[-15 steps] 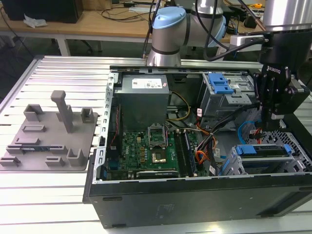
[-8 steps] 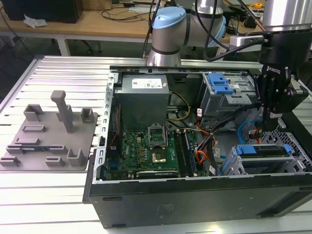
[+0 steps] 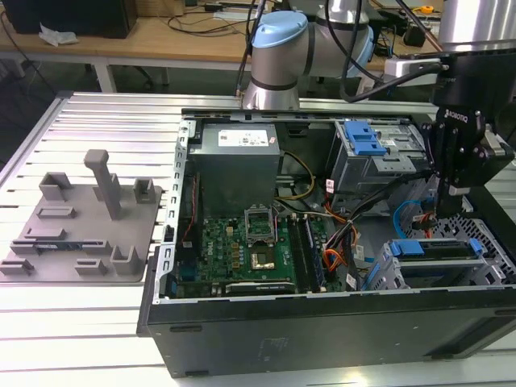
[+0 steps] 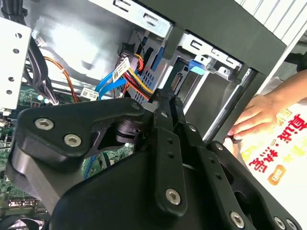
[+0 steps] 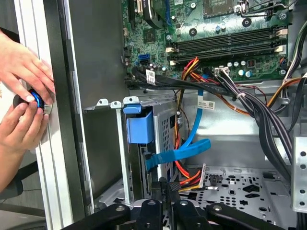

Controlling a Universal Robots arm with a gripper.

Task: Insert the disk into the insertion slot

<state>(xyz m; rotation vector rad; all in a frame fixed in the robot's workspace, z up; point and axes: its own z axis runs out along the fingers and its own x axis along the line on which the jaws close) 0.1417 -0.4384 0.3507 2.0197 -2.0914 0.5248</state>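
Observation:
In the exterior view the disk (image 3: 435, 272), silver in a bright blue carrier, lies inside the insertion slot (image 3: 387, 270), a grey cage at the case's right end. My gripper (image 3: 451, 192) hangs just above and behind that cage, closed, with a cable between its fingers. In the first wrist view my gripper (image 5: 168, 186) points at a perforated grey cage wall (image 5: 165, 129) carrying a blue plastic piece (image 5: 139, 125); I cannot tell whether that piece is the carrier's end. In the second wrist view the black fingers (image 4: 165, 103) close on one of the bundled cables.
A taller silver cage with a blue clip (image 3: 363, 139) stands behind. The motherboard (image 3: 250, 250), power supply (image 3: 238, 161) and loose cables (image 5: 192, 143) lie inside the case. A person's hands (image 5: 24, 96) turn a blue knob outside the case wall. A grey fixture plate (image 3: 81, 226) lies at the exterior view's left.

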